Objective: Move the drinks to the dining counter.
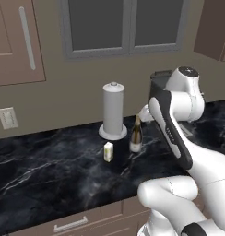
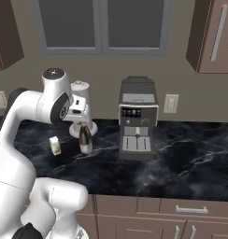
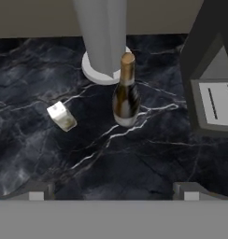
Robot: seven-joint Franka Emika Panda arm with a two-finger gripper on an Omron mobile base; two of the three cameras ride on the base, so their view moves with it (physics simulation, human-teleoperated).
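The wine bottle stands upright on the black marble worktop, with the small carton near it on its left and a little closer to the camera, the two apart. Behind them, by the wall, rises the grey paper-towel holder on its round base. The white arm reaches up from the lower right and bends toward the bottle; the hand seems to sit just beyond and right of the bottle's neck, its fingers hidden behind the forearm. A dark appliance stands behind the arm.
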